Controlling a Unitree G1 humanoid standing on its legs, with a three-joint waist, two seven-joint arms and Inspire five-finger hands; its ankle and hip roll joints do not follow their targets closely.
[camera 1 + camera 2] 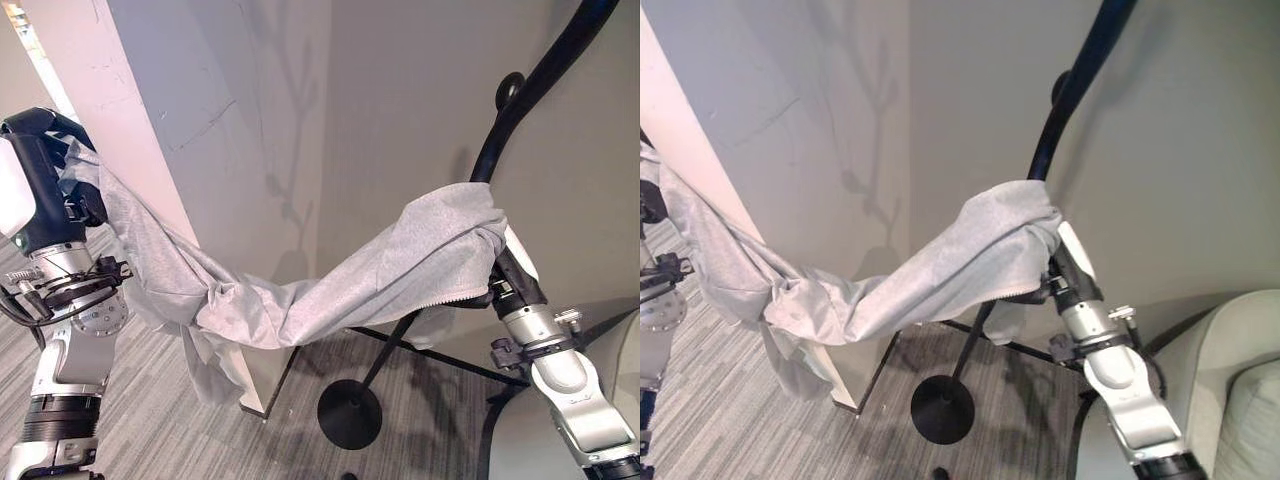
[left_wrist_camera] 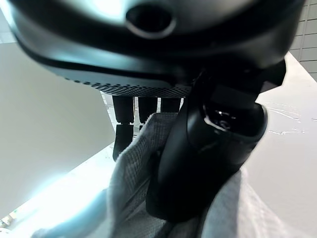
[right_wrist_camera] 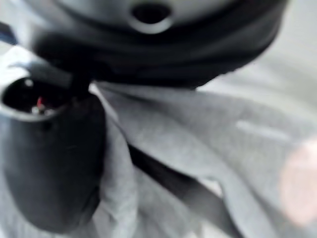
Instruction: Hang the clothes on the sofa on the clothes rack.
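A light grey garment (image 1: 330,295) hangs stretched between my two raised hands and sags in the middle. My left hand (image 1: 45,165) holds one end high at the left; in the left wrist view its thumb (image 2: 198,163) pinches the cloth (image 2: 133,168) against the fingers. My right hand (image 1: 512,272) is open at the other end, mostly covered by cloth, right against the black curved pole of the clothes rack (image 1: 530,90). In the right wrist view the thumb (image 3: 49,158) is beside folds of the garment (image 3: 198,129). The rack's round base (image 1: 349,412) stands on the floor below.
A white pillar (image 1: 100,90) rises close behind the left hand, with a grey wall behind the rack. A beige sofa (image 1: 1240,400) fills the lower right corner. Grey striped carpet (image 1: 160,420) covers the floor.
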